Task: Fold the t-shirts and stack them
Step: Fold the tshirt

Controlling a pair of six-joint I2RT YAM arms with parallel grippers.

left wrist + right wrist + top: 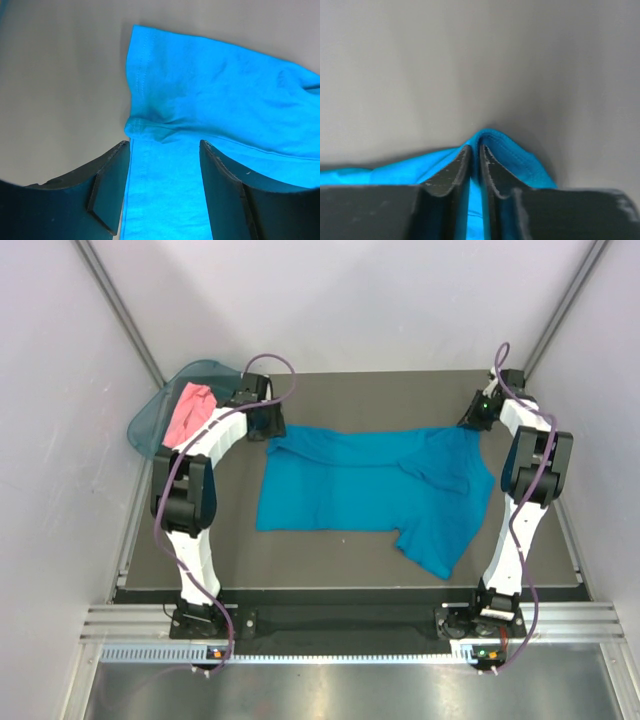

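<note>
The teal-blue t-shirt (370, 480) lies spread across the dark table, one sleeve hanging toward the front right. My left gripper (268, 428) is open at the shirt's far left corner; in the left wrist view its jaws straddle the shirt's hemmed edge (165, 170) without closing. My right gripper (476, 420) is shut on the shirt's far right corner; the right wrist view shows a fold of blue cloth (502, 147) pinched between the jaws (475, 155). The salmon-pink t-shirt (190, 410) lies crumpled in the teal basket (148, 425) at the far left.
The basket sits on the table's far left corner, just behind my left arm. White walls close in on three sides. A metal rail (340, 625) runs along the near edge by the arm bases.
</note>
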